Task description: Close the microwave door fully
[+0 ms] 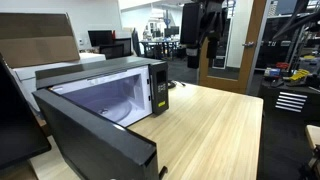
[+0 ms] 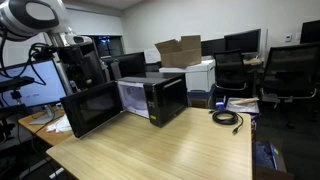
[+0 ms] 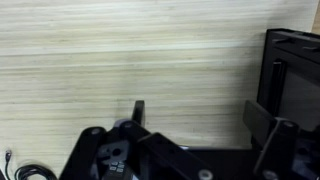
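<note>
The microwave (image 1: 100, 70) stands on a light wooden table, with its white cavity showing and a narrow button panel (image 1: 158, 88). The microwave door (image 1: 100, 135) is swung wide open, sticking out from the front. Both also show in an exterior view: microwave (image 2: 165, 98), door (image 2: 92, 108). My gripper (image 1: 210, 48) hangs above the table, apart from the microwave and its door. In the wrist view the gripper (image 3: 198, 115) is open and empty over bare wood, with a dark part of the microwave (image 3: 295, 70) at the right edge.
A brown cardboard box (image 2: 178, 50) sits behind the microwave on a white box (image 2: 200, 72). A coiled black cable (image 2: 228, 118) lies on the table and shows in the wrist view (image 3: 30, 172). Office chairs (image 2: 290, 70) stand beside the table.
</note>
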Robot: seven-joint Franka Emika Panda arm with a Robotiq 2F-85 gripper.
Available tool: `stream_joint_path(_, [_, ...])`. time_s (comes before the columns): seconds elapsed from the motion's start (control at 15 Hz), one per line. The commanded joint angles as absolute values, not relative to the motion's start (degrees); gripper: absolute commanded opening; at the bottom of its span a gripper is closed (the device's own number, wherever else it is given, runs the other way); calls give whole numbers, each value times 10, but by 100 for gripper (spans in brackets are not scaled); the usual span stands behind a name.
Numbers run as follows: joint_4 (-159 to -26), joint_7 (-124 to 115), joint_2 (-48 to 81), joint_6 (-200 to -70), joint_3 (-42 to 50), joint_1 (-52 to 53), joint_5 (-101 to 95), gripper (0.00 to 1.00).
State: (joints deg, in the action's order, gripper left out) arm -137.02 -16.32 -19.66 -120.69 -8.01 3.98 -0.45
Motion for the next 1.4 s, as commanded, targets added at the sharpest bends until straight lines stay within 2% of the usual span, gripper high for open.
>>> stream_joint_path(0.0, [-1369,-163,-197,-1206,-81,39,-4,100])
stream_joint_path(0.73, [-1375,-157,-202,-1201,-84,45,1,100])
stream_joint_path(1.33, [-1365,-120,-176,-1241,-124,124,54,100])
